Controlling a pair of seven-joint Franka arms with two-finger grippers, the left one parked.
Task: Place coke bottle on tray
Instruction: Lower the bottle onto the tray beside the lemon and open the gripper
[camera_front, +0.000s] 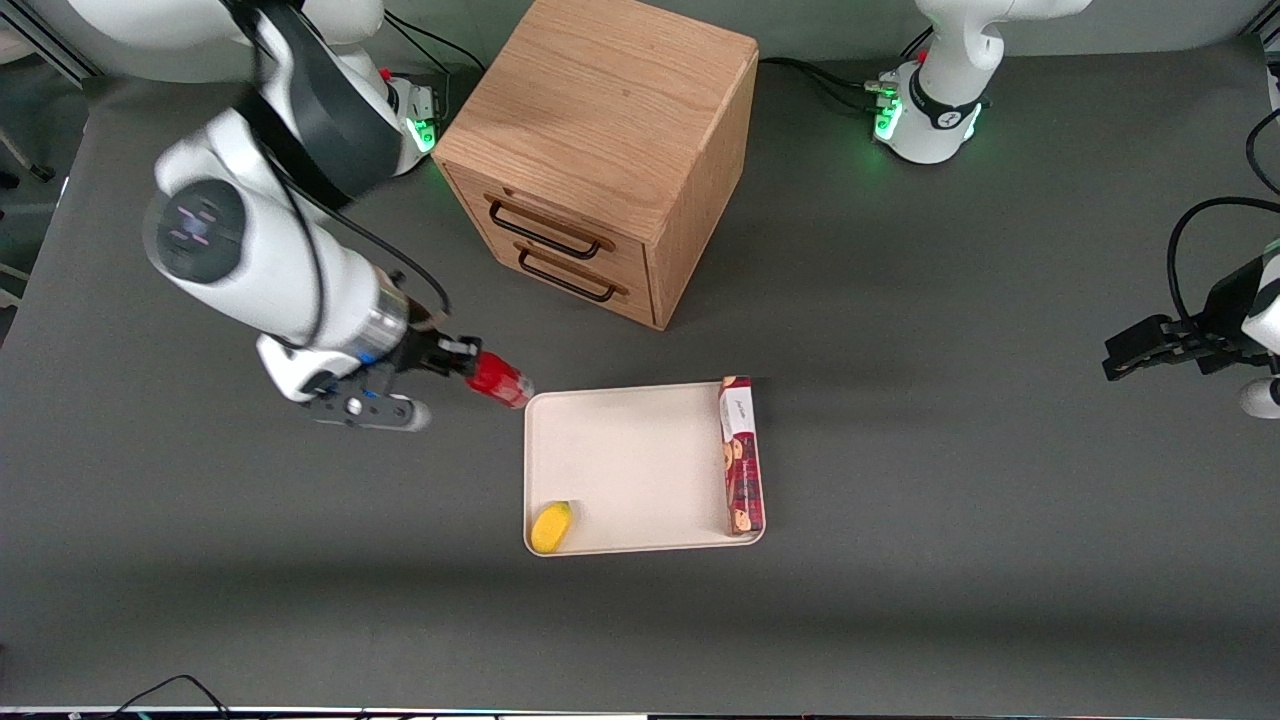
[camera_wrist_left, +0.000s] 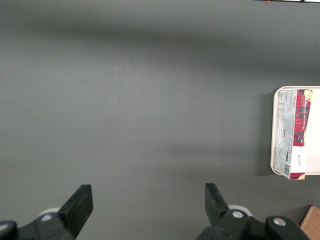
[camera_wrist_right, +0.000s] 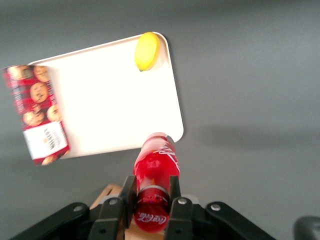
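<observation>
The grey table lies bare around the wooden drawer cabinet. The tray, nearer the front camera, has an open middle; a biscuit box and a yellow fruit sit at its edges. The gripper hovers just beside a tray corner, jaws clamped on the coke bottle, held lying sideways.

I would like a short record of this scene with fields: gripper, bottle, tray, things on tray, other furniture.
gripper: the gripper is shut on the coke bottle, held in the air at a corner of the tray
coke bottle: tilted, not yet on the tray
tray: the tray lies flat on the table, nearer the front camera than the wooden drawer cabinet
on tray: biscuit box along one edge; yellow object in a corner
cabinet: both drawers closed
</observation>
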